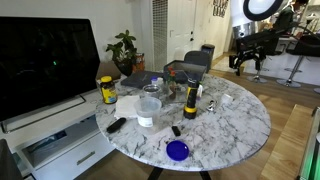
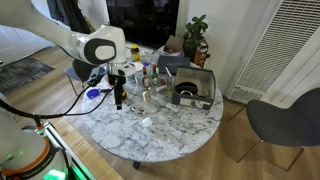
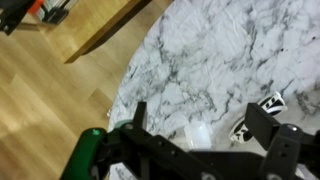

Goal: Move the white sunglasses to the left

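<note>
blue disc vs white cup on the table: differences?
The blue disc is blue; the white cup is white. The disc lies flat; the cup stands taller. In an exterior view the disc sits at the near edge of the marble table; the cup sits further in. Both are round and rest on the table.
</note>
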Motion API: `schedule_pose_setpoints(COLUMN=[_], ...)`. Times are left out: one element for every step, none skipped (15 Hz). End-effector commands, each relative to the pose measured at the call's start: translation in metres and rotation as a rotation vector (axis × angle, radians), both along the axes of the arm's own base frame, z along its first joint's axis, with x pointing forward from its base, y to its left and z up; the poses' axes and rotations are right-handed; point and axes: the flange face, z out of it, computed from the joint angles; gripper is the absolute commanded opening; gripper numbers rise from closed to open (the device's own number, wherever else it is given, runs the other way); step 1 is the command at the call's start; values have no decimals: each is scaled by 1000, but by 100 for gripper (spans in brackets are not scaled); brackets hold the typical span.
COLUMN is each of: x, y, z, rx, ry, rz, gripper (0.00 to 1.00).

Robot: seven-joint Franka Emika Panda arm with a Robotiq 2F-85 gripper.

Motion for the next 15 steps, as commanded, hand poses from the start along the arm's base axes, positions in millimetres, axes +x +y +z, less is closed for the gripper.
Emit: schedule_pose_setpoints(x=[-2, 0, 2, 4, 4, 4, 4, 4, 8, 12, 14, 16, 17, 19, 19], y=[0, 0, 0, 0, 0, 0, 0, 0, 4, 9, 13, 17, 20, 19, 21], z=[-6, -6, -4, -2, 0, 0, 0, 0, -8, -13, -18, -24, -30, -37, -43], rx=[7, 6, 5, 5, 4, 4, 4, 4, 1, 11, 41, 56, 72, 87, 106], ry=[16, 16, 9, 4, 1, 0, 0, 0, 10, -3, 2, -6, -1, -11, -9], rz=[-3, -2, -2, -1, -1, -1, -1, -1, 11, 5, -31, -39, -69, -105, -120], gripper=[100, 100, 100, 100, 100, 100, 100, 100, 100, 100, 100, 100, 100, 100, 100])
